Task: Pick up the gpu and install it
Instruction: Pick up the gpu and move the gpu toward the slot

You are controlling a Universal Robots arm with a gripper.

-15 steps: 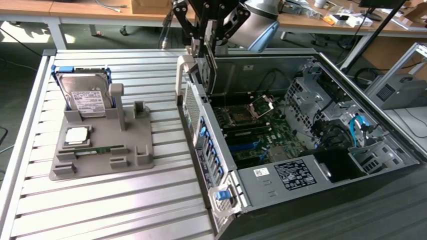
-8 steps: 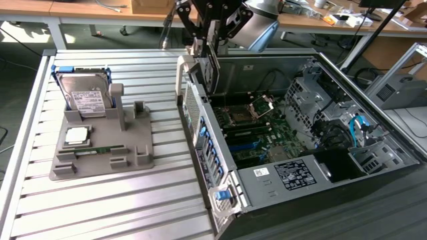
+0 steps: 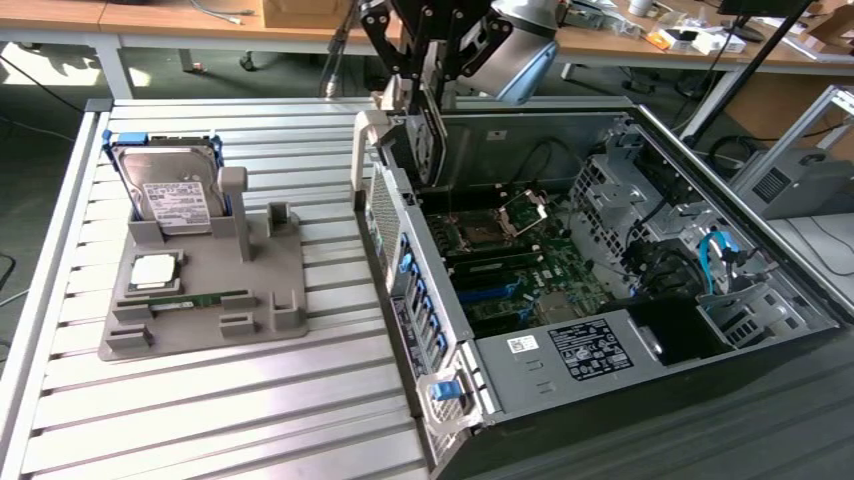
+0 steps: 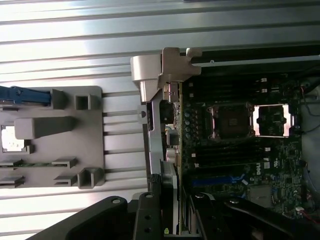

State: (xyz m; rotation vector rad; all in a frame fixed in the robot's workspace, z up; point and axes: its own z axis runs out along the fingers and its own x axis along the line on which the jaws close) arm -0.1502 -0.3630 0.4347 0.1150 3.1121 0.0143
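Note:
The gpu [image 3: 426, 150] hangs edge-down, a thin dark card with a metal end bracket, just above the rear wall of the open computer case [image 3: 400, 250]. My gripper [image 3: 427, 95] is shut on its upper edge. In the wrist view the gpu [image 4: 170, 175] appears edge-on between my black fingers [image 4: 147, 220], with my gripper [image 4: 172, 220] over the seam between the case wall and the motherboard [image 4: 225, 150]. A blue slot [image 4: 220, 180] lies on the board close beside the card. The card's fan face is visible in the exterior view.
On the exterior view's left, a grey holder [image 3: 200, 320] carries a silver hard drive [image 3: 167, 190], a processor chip [image 3: 154, 270] and a green memory stick [image 3: 200, 300]. Inside the case are the processor socket [image 3: 497, 232], cables [image 3: 714, 255] and drive cages [image 3: 627, 180].

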